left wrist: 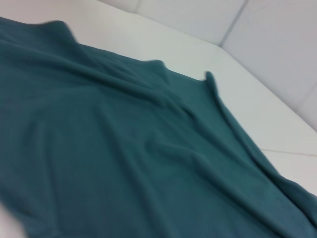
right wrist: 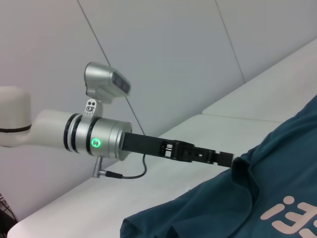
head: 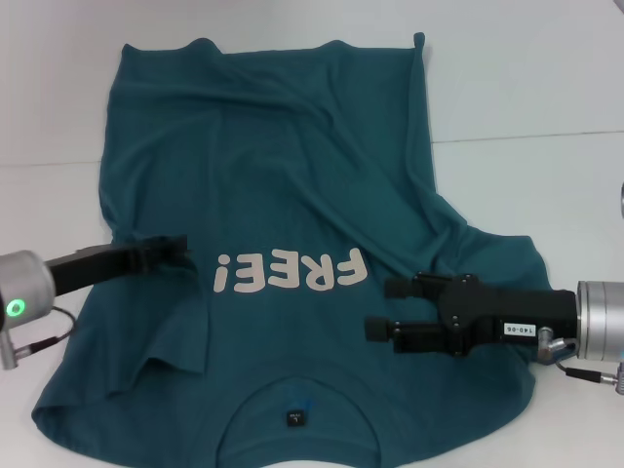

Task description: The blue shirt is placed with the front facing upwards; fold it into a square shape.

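Note:
The blue shirt [head: 292, 175] lies spread on the white table, front up, its collar and dark neck label [head: 295, 418] nearest me. The cream "FREE!" lettering [head: 288, 273] runs across the chest. My left gripper [head: 180, 249] reaches in from the left and is part open at the shirt's left side by the sleeve. In the right wrist view that left gripper [right wrist: 229, 158] reaches a raised peak of the shirt [right wrist: 277, 188]. My right gripper [head: 378, 309] is open over the shirt's right chest, just right of the lettering, with nothing between its fingers. The left wrist view shows wrinkled shirt [left wrist: 124, 148], with bare table and wall beyond.
Bare white table [head: 526, 97] lies to the right of and beyond the shirt, backed by a pale wall [right wrist: 173, 49]. The shirt's hem [head: 273, 49] lies at the far side, with one corner [head: 419, 41] sticking up.

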Controlling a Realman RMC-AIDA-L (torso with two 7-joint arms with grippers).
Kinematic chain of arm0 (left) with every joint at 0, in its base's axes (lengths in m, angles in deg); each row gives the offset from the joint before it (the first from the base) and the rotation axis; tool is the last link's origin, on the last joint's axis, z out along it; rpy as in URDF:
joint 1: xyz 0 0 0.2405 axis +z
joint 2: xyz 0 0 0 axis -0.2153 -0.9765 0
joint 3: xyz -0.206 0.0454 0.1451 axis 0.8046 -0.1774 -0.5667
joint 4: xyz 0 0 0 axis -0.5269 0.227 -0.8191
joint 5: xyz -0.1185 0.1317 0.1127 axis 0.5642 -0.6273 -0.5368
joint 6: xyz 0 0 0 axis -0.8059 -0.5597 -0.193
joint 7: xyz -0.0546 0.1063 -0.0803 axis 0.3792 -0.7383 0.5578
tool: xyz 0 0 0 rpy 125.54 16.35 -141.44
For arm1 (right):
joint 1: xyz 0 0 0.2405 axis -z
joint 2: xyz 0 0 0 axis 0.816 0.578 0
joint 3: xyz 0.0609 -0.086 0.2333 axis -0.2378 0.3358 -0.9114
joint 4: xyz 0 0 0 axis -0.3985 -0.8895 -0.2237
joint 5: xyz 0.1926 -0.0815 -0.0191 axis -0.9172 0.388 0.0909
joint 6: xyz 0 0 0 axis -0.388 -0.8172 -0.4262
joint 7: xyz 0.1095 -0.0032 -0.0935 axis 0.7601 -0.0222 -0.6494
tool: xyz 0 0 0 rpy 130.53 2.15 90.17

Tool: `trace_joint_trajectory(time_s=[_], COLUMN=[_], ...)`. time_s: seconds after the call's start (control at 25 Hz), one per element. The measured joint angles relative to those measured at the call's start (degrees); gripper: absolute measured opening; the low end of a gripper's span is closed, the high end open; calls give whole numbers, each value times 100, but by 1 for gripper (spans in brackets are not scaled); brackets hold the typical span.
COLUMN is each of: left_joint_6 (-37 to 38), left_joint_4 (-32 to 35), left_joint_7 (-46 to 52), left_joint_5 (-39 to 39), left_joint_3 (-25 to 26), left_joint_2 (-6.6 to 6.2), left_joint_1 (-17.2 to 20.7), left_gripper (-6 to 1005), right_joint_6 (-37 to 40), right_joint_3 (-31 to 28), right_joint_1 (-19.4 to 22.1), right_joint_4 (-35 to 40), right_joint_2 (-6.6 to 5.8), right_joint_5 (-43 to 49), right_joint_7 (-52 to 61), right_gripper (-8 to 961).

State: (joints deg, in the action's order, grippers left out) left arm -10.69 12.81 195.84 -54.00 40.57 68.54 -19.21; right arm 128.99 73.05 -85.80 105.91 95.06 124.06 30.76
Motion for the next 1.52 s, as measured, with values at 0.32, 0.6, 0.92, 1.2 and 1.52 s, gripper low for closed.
trace_joint_trajectory(time_s=[0.32, 0.6, 0.92, 1.2, 1.52], left_joint_6=[-207, -595, -857, -528, 1135], left_joint_4=[7, -248, -680, -611, 181], left_joint_7=[-35, -59, -128, -201, -430], left_joint_5=[-13, -19, 28, 366, 756], left_joint_3=[198, -54, -297, -477, -96], left_joint_2=[-12, 0, 28, 33, 6], left_joint_1=[70, -46, -461, -521, 214], left_gripper=[519, 520, 519, 519, 518], right_joint_6=[-1, -2, -6, -5, -6], right_joint_3=[5, -9, -5, -3, -37], right_joint_1=[-23, -9, -6, 18, 64], right_joint_4=[23, 20, 6, -2, 15], right_joint_2=[0, 0, 0, 0, -27], right_joint_5=[0, 0, 0, 0, 0], right_joint_7=[20, 7, 0, -16, -16], right_gripper=[830, 827, 824, 821, 818])
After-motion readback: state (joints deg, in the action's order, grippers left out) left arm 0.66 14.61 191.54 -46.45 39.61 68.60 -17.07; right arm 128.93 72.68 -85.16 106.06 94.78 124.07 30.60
